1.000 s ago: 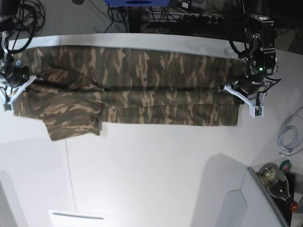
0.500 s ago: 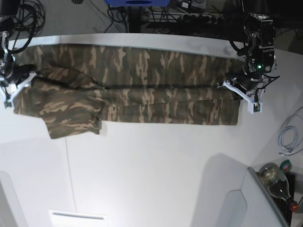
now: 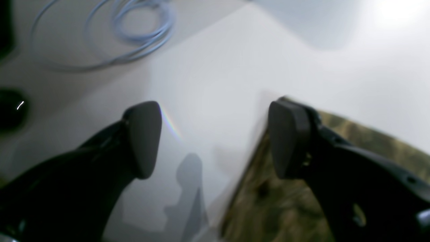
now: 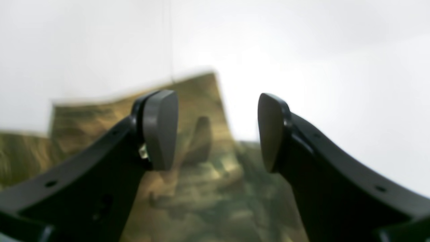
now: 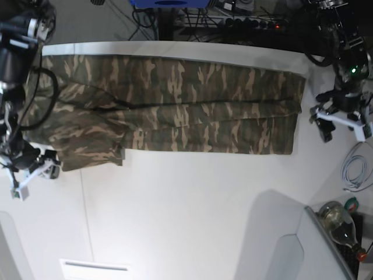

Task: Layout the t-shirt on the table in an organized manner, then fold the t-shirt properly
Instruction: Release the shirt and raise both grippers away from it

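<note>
Both sets of jaws stand open and empty beside the t-shirt (image 5: 175, 105) – its left sleeve lies bunched, so folding now risks a crooked fold on the tabletop (image 5: 192, 221)

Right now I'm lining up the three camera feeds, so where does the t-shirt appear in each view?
Base: the t-shirt spans the far part of the table, side to side.
Left wrist: lower right, behind the right-hand finger of the open left gripper.
Right wrist: lower left and centre, under the open right gripper.
Shared landmark: the shirt's straight edge against white tabletop.
</note>
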Motion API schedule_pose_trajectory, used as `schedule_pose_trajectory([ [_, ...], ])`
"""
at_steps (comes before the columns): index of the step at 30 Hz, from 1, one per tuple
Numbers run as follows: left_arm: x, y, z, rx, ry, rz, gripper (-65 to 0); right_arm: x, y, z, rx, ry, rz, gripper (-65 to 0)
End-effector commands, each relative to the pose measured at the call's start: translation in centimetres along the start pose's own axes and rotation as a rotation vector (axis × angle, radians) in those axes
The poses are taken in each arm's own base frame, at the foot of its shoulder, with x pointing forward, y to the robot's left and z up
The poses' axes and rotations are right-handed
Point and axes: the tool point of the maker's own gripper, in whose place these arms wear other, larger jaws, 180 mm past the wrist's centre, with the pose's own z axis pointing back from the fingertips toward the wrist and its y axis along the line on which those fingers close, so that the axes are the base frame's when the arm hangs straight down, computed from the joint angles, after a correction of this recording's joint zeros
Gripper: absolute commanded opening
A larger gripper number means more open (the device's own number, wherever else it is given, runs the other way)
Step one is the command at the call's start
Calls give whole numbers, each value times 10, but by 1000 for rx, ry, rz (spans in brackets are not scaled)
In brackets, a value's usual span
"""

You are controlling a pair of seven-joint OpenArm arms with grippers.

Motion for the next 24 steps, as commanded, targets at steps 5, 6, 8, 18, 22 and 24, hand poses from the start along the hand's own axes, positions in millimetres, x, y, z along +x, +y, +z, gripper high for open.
schedule_pose_trajectory([
  [5, -10, 33, 12, 16, -14, 34, -171, 16, 3, -32, 26, 9, 6, -296],
  [6, -14, 39, 14, 20, -6, 39, -171, 11, 4, -38, 31, 14, 2, -296],
  [8, -20, 51, 17, 32, 1, 44, -171, 4, 5, -44, 33, 12, -8, -296],
  [18, -36, 81, 23, 83, 35, 69, -171, -13, 15, -53, 47, 42, 21, -305],
  [22, -40, 80, 25, 79, 46, 63, -171, -10, 14, -52, 46, 35, 23, -542],
  [24, -40, 80, 25, 79, 47, 62, -171, -9, 14, -52, 46, 31, 21, -650],
])
